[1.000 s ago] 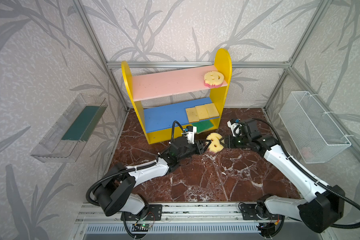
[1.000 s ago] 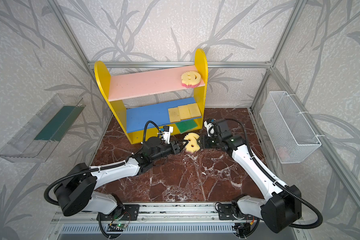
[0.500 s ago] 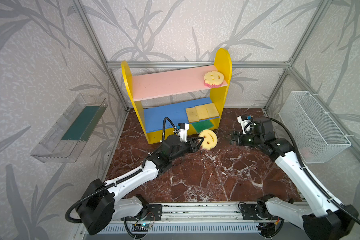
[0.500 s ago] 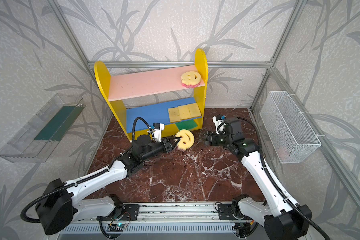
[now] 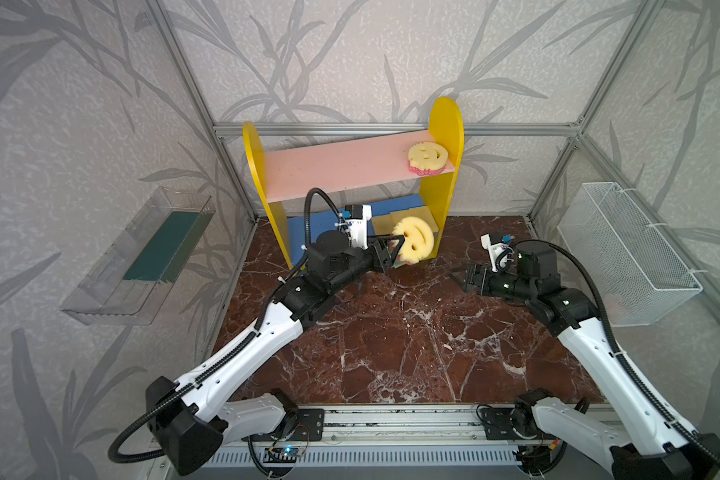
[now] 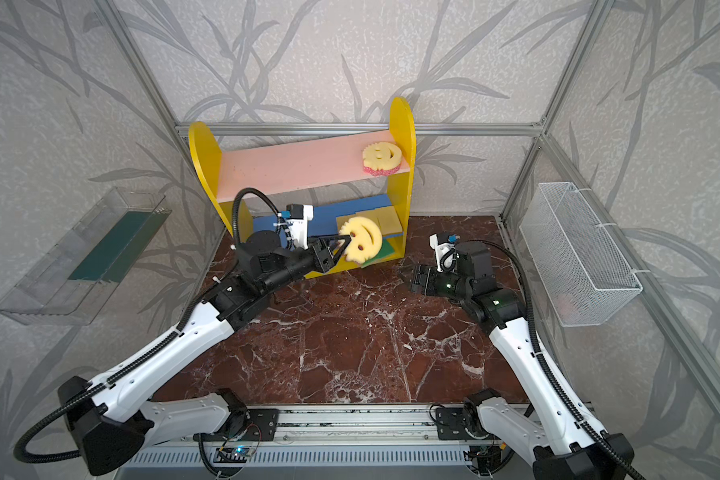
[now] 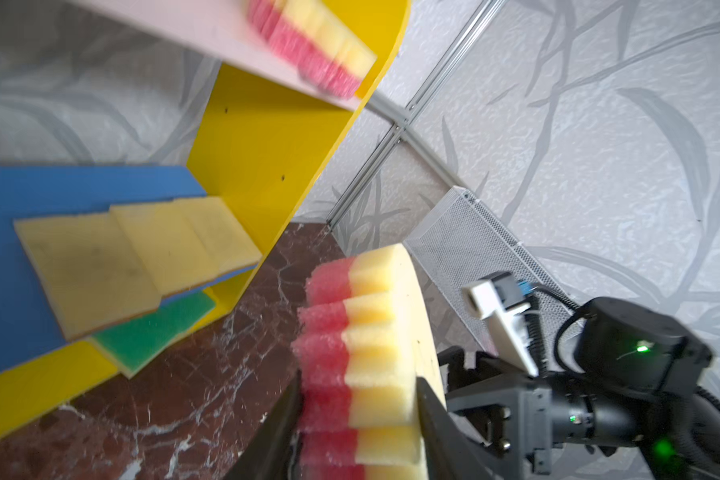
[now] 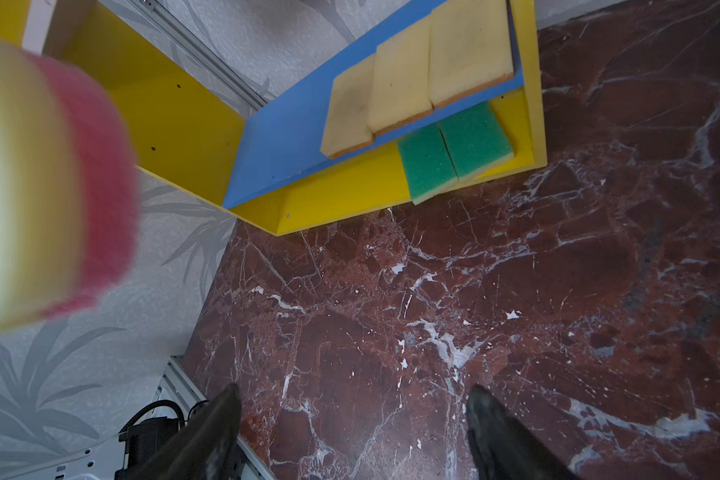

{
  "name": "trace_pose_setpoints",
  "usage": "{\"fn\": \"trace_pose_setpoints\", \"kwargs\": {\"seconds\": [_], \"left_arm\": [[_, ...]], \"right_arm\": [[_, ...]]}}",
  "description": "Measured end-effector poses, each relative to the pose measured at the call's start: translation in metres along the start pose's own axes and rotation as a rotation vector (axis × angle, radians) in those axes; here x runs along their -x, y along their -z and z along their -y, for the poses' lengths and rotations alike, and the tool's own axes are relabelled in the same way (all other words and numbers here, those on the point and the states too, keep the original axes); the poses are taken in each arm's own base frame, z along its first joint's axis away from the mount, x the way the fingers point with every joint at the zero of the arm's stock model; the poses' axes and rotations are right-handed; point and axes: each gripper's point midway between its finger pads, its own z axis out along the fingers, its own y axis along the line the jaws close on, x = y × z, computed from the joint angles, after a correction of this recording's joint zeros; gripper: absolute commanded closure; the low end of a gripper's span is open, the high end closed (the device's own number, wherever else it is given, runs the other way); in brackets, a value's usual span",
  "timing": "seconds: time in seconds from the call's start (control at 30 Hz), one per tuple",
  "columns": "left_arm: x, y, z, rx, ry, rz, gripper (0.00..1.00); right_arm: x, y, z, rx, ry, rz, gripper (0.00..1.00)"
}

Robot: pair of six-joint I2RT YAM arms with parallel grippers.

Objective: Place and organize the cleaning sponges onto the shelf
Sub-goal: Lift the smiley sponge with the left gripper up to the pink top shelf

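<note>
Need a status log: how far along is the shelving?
Done: one round yellow smiley sponge on the pink board, three pale yellow rectangular sponges on the blue board, two green-faced sponges on the yellow base. In hand: second smiley sponge, in left gripper. Left: shelving it.

One shelf (image 5: 445, 124). Two round smiley-face sponges (image 5: 427, 157) (image 5: 413, 239): one on its pink top board (image 5: 333, 170), one aloft in front of it. Three orange-backed rectangular sponges (image 8: 350, 112) (image 8: 400, 79) (image 8: 468, 50) on its blue middle board (image 8: 283, 137), two green-faced sponges (image 8: 427, 162) (image 8: 474, 141) on its yellow base (image 8: 341, 191). One clear wall tray (image 5: 113, 291) to its left, one wire basket (image 5: 624, 257) to its right.
</note>
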Motion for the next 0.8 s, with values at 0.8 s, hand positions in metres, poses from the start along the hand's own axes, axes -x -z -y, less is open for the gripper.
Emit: {"fn": "trace_pose_setpoints", "kwargs": {"seconds": [0.8], "left_arm": [[0.143, -0.063, -0.067, 0.125, 0.005, 0.157, 0.57]], "right_arm": [[-0.038, -0.026, 0.030, -0.032, -0.002, -0.085, 0.17]]}}
